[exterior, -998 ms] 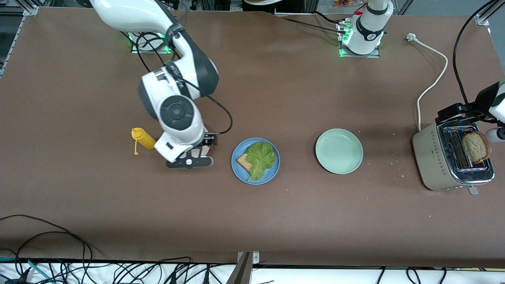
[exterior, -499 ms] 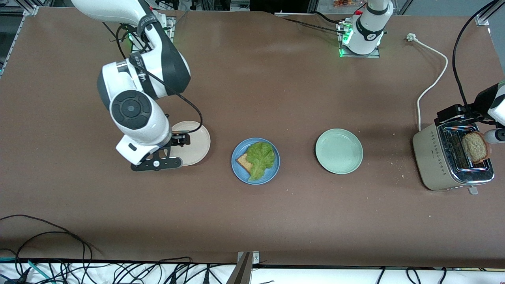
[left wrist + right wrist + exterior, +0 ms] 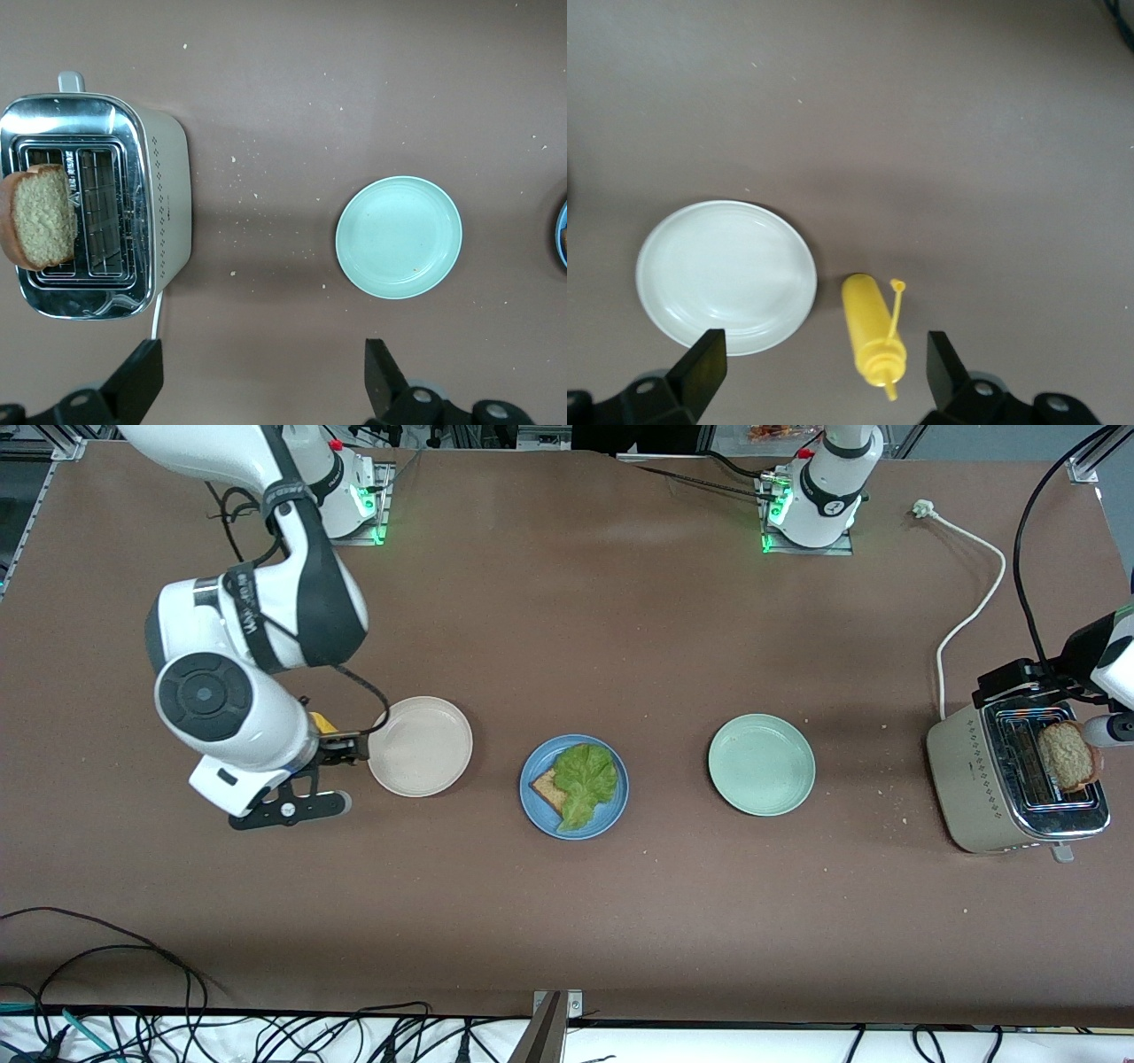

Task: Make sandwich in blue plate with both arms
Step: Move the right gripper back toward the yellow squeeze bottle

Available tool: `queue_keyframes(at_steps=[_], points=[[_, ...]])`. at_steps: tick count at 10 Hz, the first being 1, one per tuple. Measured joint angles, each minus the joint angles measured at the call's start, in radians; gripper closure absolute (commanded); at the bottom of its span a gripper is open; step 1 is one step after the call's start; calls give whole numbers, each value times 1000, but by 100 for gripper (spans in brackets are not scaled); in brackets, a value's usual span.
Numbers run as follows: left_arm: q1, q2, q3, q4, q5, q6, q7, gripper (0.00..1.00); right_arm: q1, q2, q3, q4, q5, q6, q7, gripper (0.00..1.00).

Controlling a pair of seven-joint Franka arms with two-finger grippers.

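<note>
The second toast slice (image 3: 1069, 755) stands in the toaster (image 3: 992, 788), in the slot toward the left arm's end of the tabletop (image 3: 567, 921). Its broad faces run along the slot, twelve to six in the front view.

The left gripper (image 3: 261, 390) hangs by the toaster's twelve-o'clock edge with its fingers spread wide and empty. The slice sits off at about five o'clock from it, not between the fingers, so this arm is by far the nearer one.

The blue plate (image 3: 574, 786) lies well apart at the toaster's nine o'clock, holding a toast (image 3: 547, 788) under lettuce (image 3: 585, 775) (only a corner of the bread shows).

The right gripper (image 3: 824, 372) is also wide open and empty. It is over the yellow bottle (image 3: 873, 341), beside the beige plate (image 3: 420, 746).

The front view cuts off most of the left arm, and the right arm hides most of the bottle there.
</note>
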Motion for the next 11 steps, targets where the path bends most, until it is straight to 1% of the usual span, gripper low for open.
queue_keyframes(at_steps=[2,3,4,5,6,8,10,11], points=[[0,0,1,0,0,0,0,0,-59,-104,-11,-254,19,180,-151,0],[0,0,0,0,0,0,0,0,-104,-168,-9,-382,29,239,-233,0],[0,0,-1,1,0,0,0,0,-158,-223,1,-483,64,263,-331,0],[0,0,-1,1,0,0,0,0,-215,-263,10,-552,119,268,-459,0],[0,0,-1,1,0,0,0,0,-273,-284,15,-601,186,271,-603,0],[0,-1,-1,1,0,0,0,0,-376,-281,19,-663,315,281,-882,0],[0,-1,-1,1,0,0,0,0,-431,-247,21,-689,423,289,-1135,0],[0,0,0,1,0,0,0,0,-455,-219,22,-692,492,289,-1282,0]])
